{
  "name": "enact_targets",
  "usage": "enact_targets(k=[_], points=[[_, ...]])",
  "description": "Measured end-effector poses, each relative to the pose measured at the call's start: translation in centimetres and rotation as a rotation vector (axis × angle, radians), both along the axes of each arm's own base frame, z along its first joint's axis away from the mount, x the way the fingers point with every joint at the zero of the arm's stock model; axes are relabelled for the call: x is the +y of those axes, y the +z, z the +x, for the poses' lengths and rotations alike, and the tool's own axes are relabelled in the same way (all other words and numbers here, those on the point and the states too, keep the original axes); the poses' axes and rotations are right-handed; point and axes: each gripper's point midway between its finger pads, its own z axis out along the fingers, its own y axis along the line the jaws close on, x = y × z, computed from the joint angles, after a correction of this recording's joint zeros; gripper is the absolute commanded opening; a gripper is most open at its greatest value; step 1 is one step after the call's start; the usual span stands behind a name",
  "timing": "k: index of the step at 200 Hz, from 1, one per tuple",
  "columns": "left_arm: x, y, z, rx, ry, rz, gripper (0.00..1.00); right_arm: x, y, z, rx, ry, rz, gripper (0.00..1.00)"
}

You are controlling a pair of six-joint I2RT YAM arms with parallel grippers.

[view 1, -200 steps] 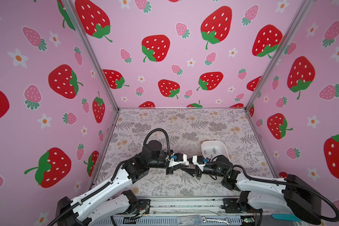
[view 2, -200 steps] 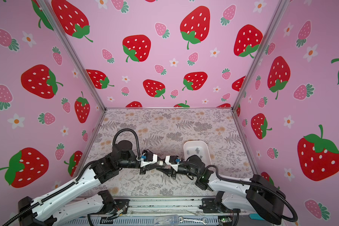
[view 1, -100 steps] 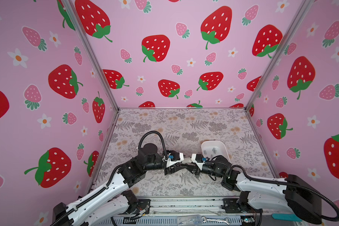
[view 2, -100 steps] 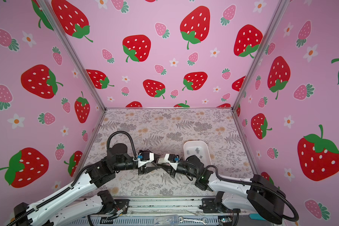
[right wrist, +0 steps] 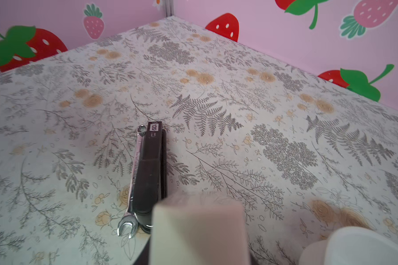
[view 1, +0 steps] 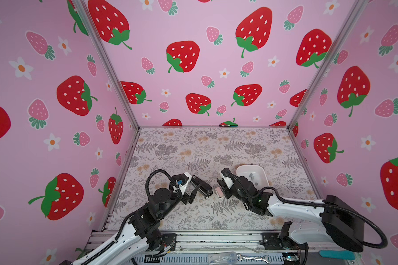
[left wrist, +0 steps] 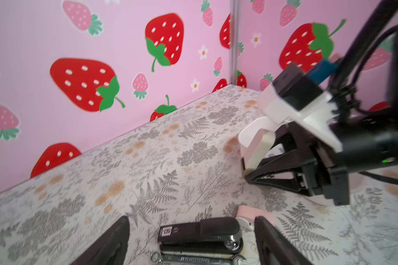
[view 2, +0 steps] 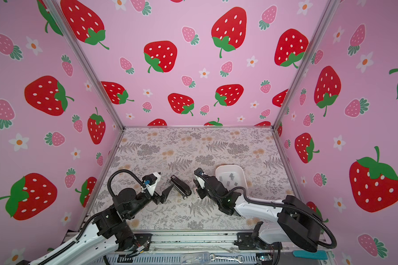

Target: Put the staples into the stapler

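Since the stapler lies shut on the worktop near the middle, with a silver wrench tight against its side, and the staples lie loose in the white tray off to its right, loading has not begun. The step in hand looks like passing a beige block from the left gripper to the right one. The left gripper hangs high over the worktop, jaws wide apart and touching nothing. The right gripper appears clamped on the small beige block, close to a tiny pink item that sits at the stapler's end away from its white label. Next, I judge, one gripper must pin the base while the top is swung up, and the right must shed its block before fetching a strip. Both arms reach in from the near edge, elbows bent, wrists pitched down, tips facing each other across the stapler.
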Motion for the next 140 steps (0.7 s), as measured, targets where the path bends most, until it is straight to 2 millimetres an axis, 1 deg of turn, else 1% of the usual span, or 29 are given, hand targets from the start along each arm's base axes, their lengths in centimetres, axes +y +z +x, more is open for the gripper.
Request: enact_targets(k=[6, 13, 21, 36, 52, 70, 97, 117, 140], points=[[0.7, -1.7, 0.3, 0.026, 0.04, 0.014, 0.88, 0.0, -0.5, 0.3, 0.009, -0.019, -0.02, 0.03], [1.4, -3.1, 0.5, 0.047, 0.077, 0.022, 0.88, -0.1, -0.8, 0.7, 0.018, -0.042, -0.037, 0.02], [2.2, -4.7, 0.7, 0.071, 0.118, 0.034, 0.91, -0.2, -1.3, 1.1, 0.026, -0.07, -0.062, 0.02], [3.5, -6.2, 1.1, 0.09, 0.182, 0.026, 0.91, -0.6, -2.0, 2.0, 0.038, -0.127, -0.104, 0.02], [4.2, -6.6, 1.3, 0.084, 0.216, -0.003, 0.92, -1.0, -2.8, 2.8, 0.05, -0.182, -0.151, 0.02], [4.9, -6.2, 1.8, 0.067, 0.252, -0.054, 0.93, -1.7, -3.8, 3.7, 0.066, -0.231, -0.2, 0.02], [5.7, -6.3, 2.3, 0.073, 0.293, -0.093, 0.93, -2.9, -5.5, 4.6, 0.102, -0.28, -0.267, 0.02], [5.7, -6.4, 2.6, 0.08, 0.303, -0.105, 0.92, -3.4, -6.3, 5.1, 0.122, -0.297, -0.302, 0.02], [5.3, -7.4, 2.8, 0.114, 0.293, -0.087, 0.91, -3.6, -7.0, 5.8, 0.14, -0.314, -0.332, 0.03]])
